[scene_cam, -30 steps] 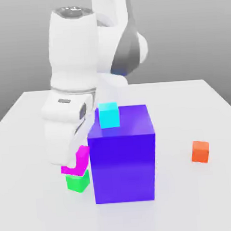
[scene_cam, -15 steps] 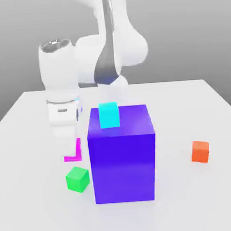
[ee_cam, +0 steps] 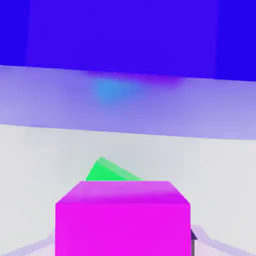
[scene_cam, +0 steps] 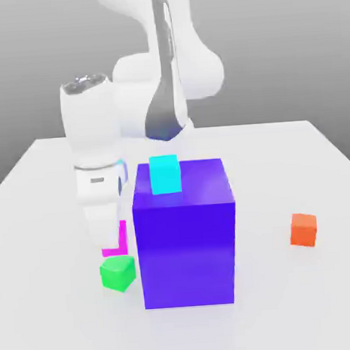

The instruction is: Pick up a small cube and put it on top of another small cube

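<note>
A large block (scene_cam: pixel 187 252) stands on a table (scene_cam: pixel 291 317), a small cube (scene_cam: pixel 165 175) on its top. Toward the exterior view's left, beside the block, lies a second cube (scene_cam: pixel 118 273); a further piece (scene_cam: pixel 122 240) is at the gripper (scene_cam: pixel 108 245), above it in that view. A third cube (scene_cam: pixel 303 230) lies well apart, toward the exterior view's right.

Glossy white, rounded robot arm (scene_cam: pixel 92 128) and magenta block-shaped piece (scene_cam: pixel 123 237): now lower in exterior view than just before.

The white arm (scene_cam: pixel 140 107) reaches down at the exterior view's left, its tool (scene_cam: pixel 110 244) shut.
</note>
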Robot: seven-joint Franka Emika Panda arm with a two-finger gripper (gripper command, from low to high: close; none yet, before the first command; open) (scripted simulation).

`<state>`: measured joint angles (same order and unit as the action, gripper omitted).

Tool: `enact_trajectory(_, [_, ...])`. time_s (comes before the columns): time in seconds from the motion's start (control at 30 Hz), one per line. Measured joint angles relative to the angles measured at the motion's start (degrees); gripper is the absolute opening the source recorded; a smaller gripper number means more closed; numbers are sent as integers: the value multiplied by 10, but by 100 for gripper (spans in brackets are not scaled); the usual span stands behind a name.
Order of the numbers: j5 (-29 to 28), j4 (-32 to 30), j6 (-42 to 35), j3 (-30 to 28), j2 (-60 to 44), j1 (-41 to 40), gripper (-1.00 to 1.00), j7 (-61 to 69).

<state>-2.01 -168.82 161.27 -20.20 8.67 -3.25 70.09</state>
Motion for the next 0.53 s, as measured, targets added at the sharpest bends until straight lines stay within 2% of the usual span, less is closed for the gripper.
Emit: enact_trajectory(0.53, [57, 1, 66, -6, -78, 23, -100, 41])
